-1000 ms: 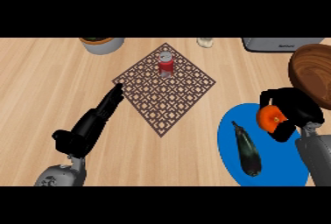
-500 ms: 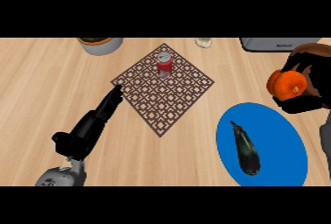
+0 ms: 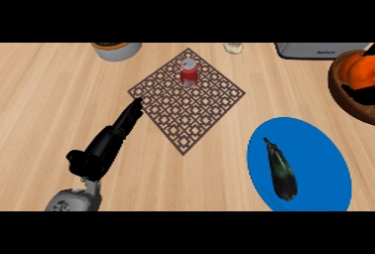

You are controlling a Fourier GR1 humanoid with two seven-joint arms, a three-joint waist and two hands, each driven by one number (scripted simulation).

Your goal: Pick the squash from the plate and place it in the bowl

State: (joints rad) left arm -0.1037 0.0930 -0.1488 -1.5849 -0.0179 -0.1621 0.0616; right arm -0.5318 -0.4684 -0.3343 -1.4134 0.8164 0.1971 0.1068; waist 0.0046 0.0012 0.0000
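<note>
The orange squash point(image 3: 357, 65) lies inside the brown bowl point(image 3: 338, 92) at the view's right edge, partly cut off by the frame. A black part of my right hand point(image 3: 360, 94) shows in the bowl just below the squash; the rest of it is out of view. The blue plate point(image 3: 315, 149) sits at the lower right and holds only a dark eggplant point(image 3: 281, 171). My left hand point(image 3: 110, 141) lies open on the counter at the lower left, straight fingers pointing up-right to the mat's left corner.
A brown lattice mat point(image 3: 192, 106) lies in the middle with a red can point(image 3: 189, 72) on its far corner. A grey pot point(image 3: 117, 49), a small pale shaker point(image 3: 233, 48) and a grey appliance point(image 3: 316, 49) line the back edge.
My right hand carried the squash up off the blue plate, then right and away, and the squash is now in the bowl. The left hand has not moved.
</note>
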